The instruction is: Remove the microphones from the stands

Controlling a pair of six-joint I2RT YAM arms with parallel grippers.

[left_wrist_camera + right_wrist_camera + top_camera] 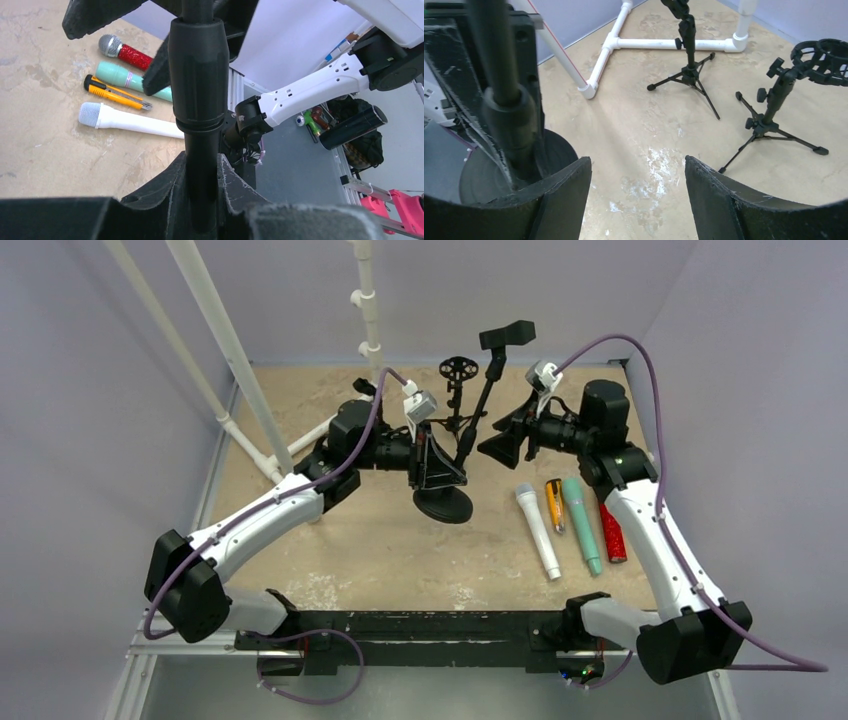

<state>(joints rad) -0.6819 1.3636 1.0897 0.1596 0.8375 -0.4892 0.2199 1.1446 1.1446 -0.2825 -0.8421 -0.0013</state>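
Top external: left gripper (445, 464) clamped on stand (480, 405) pole | right gripper (497, 447) jaws apart, beside the pole | white microphone (537, 532), teal microphone (582, 525) and red microphone (611, 535) flat on table (400, 550), right of stand base.

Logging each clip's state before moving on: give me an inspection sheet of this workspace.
Surface: beige table, scuffed white in places.
Job's things: stand held tilted, its round base off the table, top clip looks empty; white microphone, teal microphone, red microphone lie side by side.
Clutter: utility knife among the microphones; shock-mount tripod; plain tripod.
Grippers: left gripper shut on the stand's pole; right gripper open, empty.
Cables: purple cable looped along each arm.
Surroundings: white pipe frame, grey walls.
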